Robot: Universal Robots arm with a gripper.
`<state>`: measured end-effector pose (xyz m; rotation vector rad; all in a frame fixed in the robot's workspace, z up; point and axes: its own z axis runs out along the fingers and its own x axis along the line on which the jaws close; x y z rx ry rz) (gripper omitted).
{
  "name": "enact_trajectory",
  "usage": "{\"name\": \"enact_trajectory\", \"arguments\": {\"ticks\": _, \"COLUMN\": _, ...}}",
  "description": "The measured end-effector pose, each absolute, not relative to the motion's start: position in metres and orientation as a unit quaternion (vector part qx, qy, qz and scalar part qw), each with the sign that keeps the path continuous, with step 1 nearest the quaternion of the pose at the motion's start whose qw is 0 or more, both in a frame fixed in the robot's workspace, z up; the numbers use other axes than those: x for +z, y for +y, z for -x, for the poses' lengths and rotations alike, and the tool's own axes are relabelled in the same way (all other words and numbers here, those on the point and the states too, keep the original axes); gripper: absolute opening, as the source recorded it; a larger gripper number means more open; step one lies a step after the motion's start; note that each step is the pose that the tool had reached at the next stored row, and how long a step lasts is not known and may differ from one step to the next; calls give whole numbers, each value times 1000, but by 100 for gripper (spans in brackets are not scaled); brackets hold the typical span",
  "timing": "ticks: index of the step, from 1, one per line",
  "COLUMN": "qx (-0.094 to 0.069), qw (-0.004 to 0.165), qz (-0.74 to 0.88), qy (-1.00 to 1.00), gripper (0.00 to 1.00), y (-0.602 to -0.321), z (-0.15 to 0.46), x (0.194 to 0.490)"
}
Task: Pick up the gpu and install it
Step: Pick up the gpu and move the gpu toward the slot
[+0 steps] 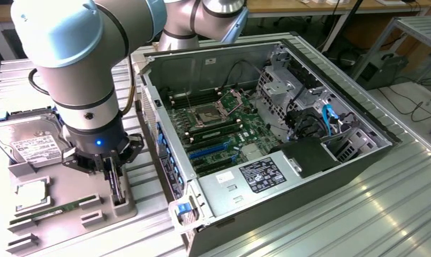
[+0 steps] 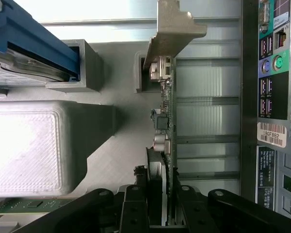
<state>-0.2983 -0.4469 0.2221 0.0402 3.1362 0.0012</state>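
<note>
Straddling one upright gpu point(image 2: 167, 104), one pincer point(image 2: 164, 182); one hard drive point(image 1: 31, 140) nearby

Open room above the upright gpu point(image 1: 116, 187); computer case point(image 1: 165, 155) wall close beside it, hard drive point(image 1: 29, 139) well apart.

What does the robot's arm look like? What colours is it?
The arm is made of fat round tubes, silver-grey with pale blue caps and black rings at the joints. A black cable runs along it. Near its end is a black part with a tiny blue light, and the gripper below is black too.
</note>
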Motion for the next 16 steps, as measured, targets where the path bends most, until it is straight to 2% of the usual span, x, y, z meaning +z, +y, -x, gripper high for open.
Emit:
{"name": "enact_trajectory", "arguments": {"ticks": 9, "qx": 0, "qw": 3, "qz": -13, "qy": 1000, "gripper": 27, "y": -447, "z": 298, "x": 223}}
{"name": "enact_trajectory", "arguments": {"ticks": 16, "qx": 0, "qw": 3, "qz": -13, "qy": 1000, "gripper": 27, "y": -447, "z": 298, "x": 235}}
